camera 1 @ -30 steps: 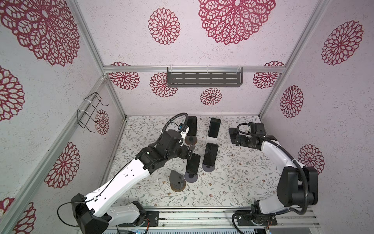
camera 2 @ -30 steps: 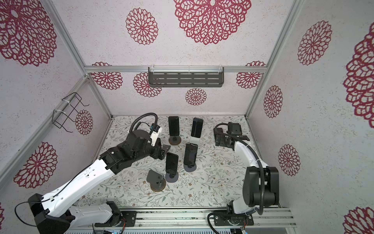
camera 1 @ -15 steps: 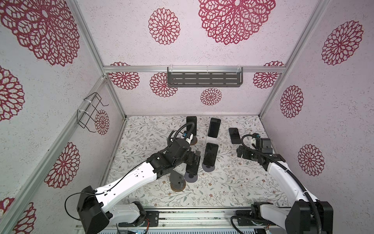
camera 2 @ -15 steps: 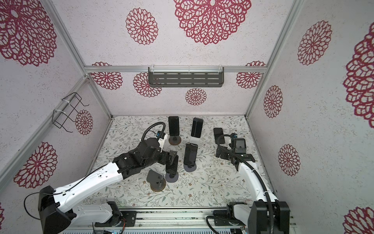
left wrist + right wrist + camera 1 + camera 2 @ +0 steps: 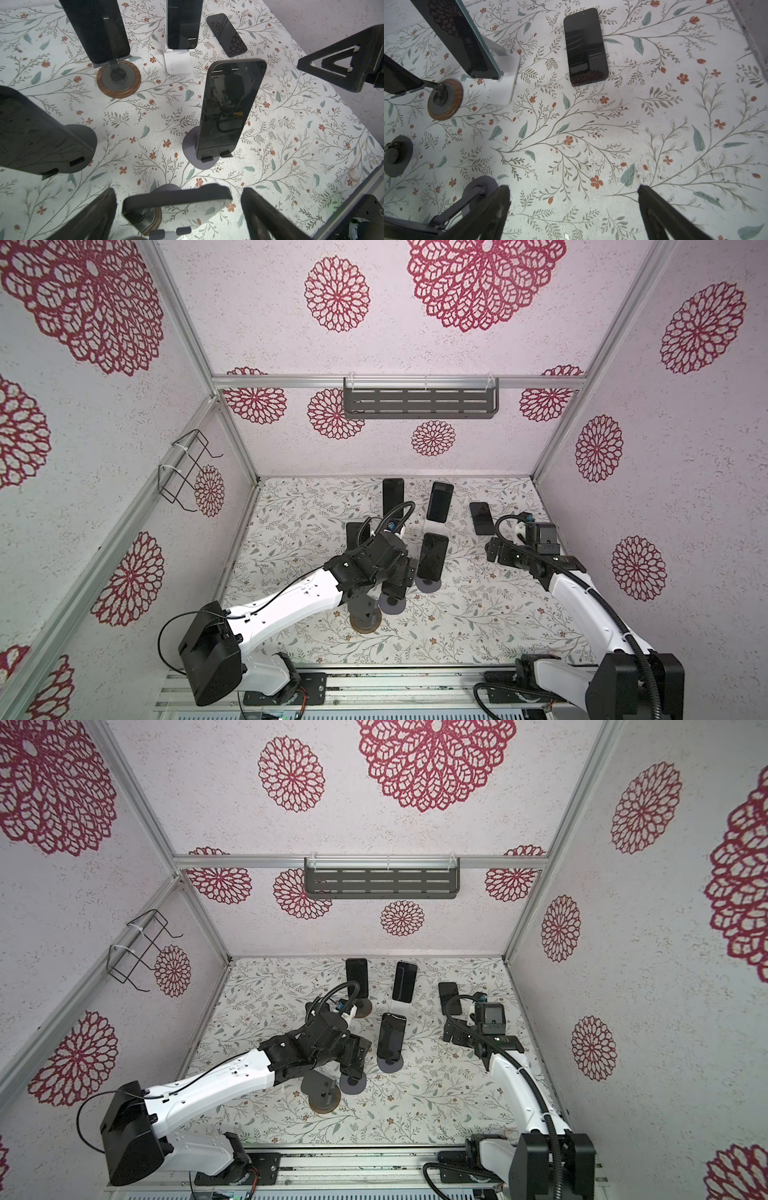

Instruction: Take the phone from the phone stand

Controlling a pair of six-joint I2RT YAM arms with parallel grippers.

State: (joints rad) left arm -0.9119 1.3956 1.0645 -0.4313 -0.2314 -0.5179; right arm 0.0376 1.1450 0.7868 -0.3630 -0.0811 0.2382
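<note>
With my left pincer (image 5: 178, 191) wide astride what seems the top of the phone (image 5: 176, 198), I should close squarely on its sides, then lift straight up off the stand (image 5: 392, 605).

The left arm (image 5: 291, 605) and the right arm (image 5: 582, 605) wear white shells dotted with small dark screws, between black joints, each ending in a boxy black shoulder block (image 5: 210, 659). Thin black cables (image 5: 158, 641) loop outside them. The right claw (image 5: 574, 189) has tapering matte black fingers (image 5: 488, 214).

Six phones (image 5: 432, 556), five stands (image 5: 365, 620), two arms (image 5: 291, 605), one shelf (image 5: 419, 404), one rack (image 5: 187, 472)
</note>
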